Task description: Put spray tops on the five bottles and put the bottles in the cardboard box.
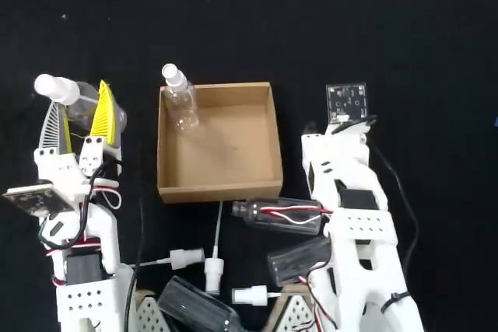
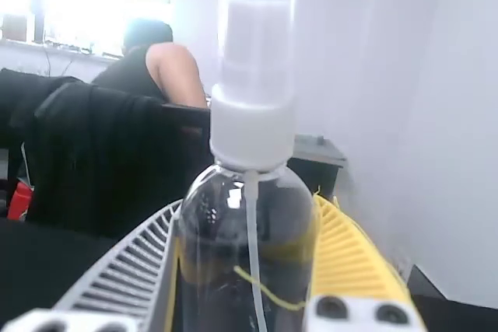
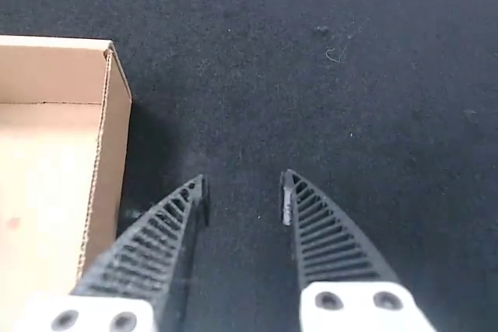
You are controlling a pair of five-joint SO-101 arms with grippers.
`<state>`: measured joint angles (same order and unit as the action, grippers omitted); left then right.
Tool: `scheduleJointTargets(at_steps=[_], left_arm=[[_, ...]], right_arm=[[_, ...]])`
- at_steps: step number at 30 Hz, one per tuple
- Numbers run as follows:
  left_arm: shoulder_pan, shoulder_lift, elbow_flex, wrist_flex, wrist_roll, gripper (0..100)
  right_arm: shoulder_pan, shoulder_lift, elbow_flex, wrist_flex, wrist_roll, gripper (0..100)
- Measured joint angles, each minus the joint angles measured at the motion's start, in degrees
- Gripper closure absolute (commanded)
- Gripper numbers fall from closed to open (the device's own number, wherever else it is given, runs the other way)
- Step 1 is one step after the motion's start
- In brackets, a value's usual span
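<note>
My left gripper (image 1: 78, 99), with one white and one yellow finger, is shut on a clear bottle (image 2: 233, 262) that carries a white spray top (image 2: 255, 91); it is held left of the cardboard box (image 1: 219, 188). A second capped bottle (image 1: 180, 103) stands in the box's far left corner. My right gripper (image 3: 243, 192) hangs open over bare black cloth just right of the box wall (image 3: 109, 153), holding nothing. Three uncapped bottles (image 1: 280, 217) (image 1: 299, 260) (image 1: 198, 307) lie near the front. Three loose spray tops (image 1: 187, 256) (image 1: 215, 266) (image 1: 253, 295) lie among them.
Black cloth covers the table (image 1: 420, 52), with open room behind and to the right of the box. The right arm's body (image 1: 346, 192) and its red and white wires run across one lying bottle. Both arm bases stand at the front edge.
</note>
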<state>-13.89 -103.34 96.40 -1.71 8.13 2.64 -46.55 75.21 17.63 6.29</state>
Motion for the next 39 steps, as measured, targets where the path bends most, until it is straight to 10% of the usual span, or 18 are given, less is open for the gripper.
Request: scheduleJointTargets(at_steps=[22, 39], left_arm=[[9.05, 44.04, -1.58, -36.13, -5.89, 97], [19.6, 44.84, -0.88, -32.09, -1.32, 97]], right_arm=[[0.0, 0.0, 0.88, -0.18, 0.0, 86.8], [0.0, 0.0, 0.88, -0.18, 0.0, 86.8]])
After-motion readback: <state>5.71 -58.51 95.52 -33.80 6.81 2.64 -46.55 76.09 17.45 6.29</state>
